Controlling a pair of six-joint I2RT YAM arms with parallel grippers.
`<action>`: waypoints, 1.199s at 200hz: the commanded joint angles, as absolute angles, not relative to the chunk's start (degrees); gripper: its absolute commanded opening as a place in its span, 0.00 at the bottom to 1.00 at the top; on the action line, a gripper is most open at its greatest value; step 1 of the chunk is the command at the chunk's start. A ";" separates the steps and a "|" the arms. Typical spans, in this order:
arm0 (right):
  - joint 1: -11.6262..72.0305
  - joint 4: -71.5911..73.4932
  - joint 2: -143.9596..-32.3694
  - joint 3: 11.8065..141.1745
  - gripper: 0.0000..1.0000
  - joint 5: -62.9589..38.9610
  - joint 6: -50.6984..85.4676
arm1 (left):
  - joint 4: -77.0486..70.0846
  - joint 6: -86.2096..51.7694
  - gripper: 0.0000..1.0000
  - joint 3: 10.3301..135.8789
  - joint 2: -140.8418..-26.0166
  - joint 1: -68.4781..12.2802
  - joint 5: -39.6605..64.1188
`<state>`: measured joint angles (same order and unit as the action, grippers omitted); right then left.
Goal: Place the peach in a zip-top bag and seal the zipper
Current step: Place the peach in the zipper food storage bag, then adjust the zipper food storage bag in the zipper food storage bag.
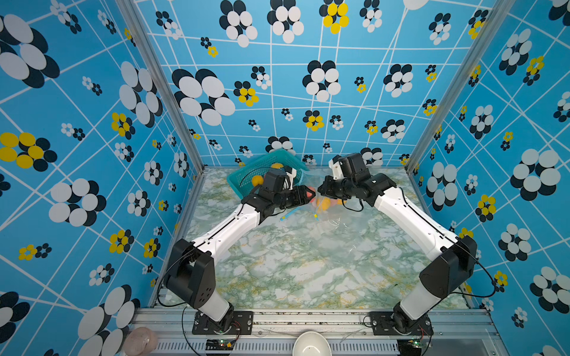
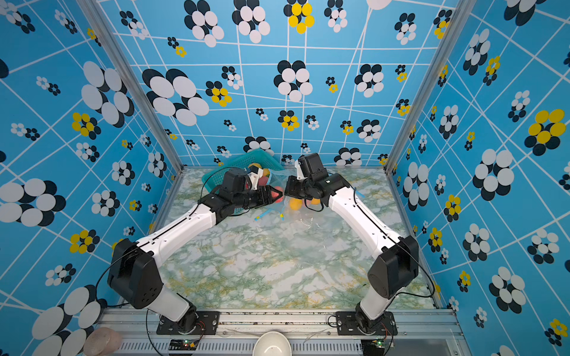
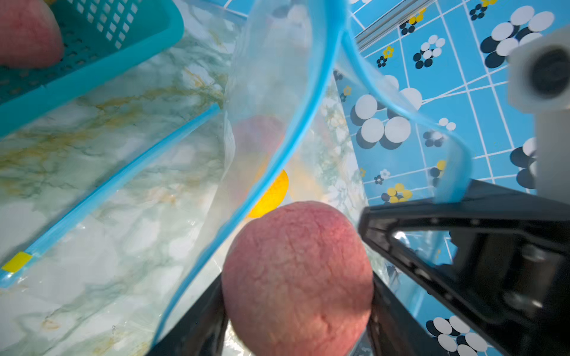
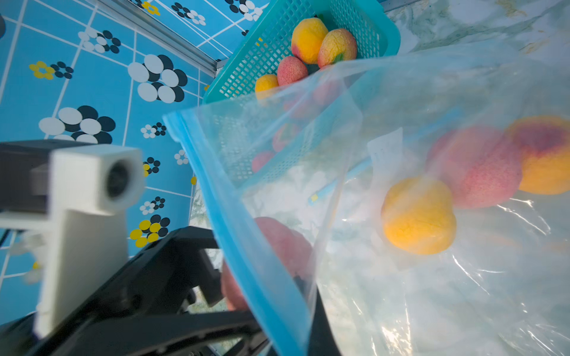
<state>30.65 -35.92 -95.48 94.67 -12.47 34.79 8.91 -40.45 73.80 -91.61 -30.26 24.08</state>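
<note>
A pink-red peach [image 3: 297, 277] sits between the jaws of my left gripper [image 3: 297, 303], which is shut on it. In both top views the peach [image 1: 310, 194] [image 2: 275, 194] is at the mouth of the clear zip-top bag [image 1: 334, 217] [image 4: 401, 292]. My right gripper [image 4: 290, 320] [image 1: 320, 188] is shut on the bag's blue zipper rim [image 4: 246, 243] [image 3: 296, 123] and holds the mouth lifted and open. The held peach [image 4: 285, 246] shows through the rim. Inside the bag lie a yellow peach [image 4: 418, 215] and two reddish ones [image 4: 475, 166].
A teal basket [image 1: 271, 160] [image 4: 391, 34] with several peaches stands tilted at the back wall, just behind my left arm. A loose blue zipper strip with a yellow tab [image 3: 108, 185] [image 1: 290, 212] lies on the marble table. A white bowl [image 1: 311, 343] sits at the front rail.
</note>
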 commanded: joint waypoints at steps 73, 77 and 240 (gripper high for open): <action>30.98 -32.27 -93.38 92.11 0.00 -11.61 36.59 | 15.93 -34.88 0.80 81.26 -88.19 -32.52 19.95; 30.94 -32.09 -93.46 92.13 0.00 -11.56 36.68 | 16.26 -34.74 0.80 81.19 -87.56 -32.51 19.68; 29.07 -25.25 -93.80 91.19 0.00 -6.89 44.60 | 19.77 -31.45 0.54 67.54 -69.38 -37.79 10.84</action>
<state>29.32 -27.27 -94.48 90.00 -7.35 43.18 23.38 -30.46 71.94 -71.85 -37.19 13.21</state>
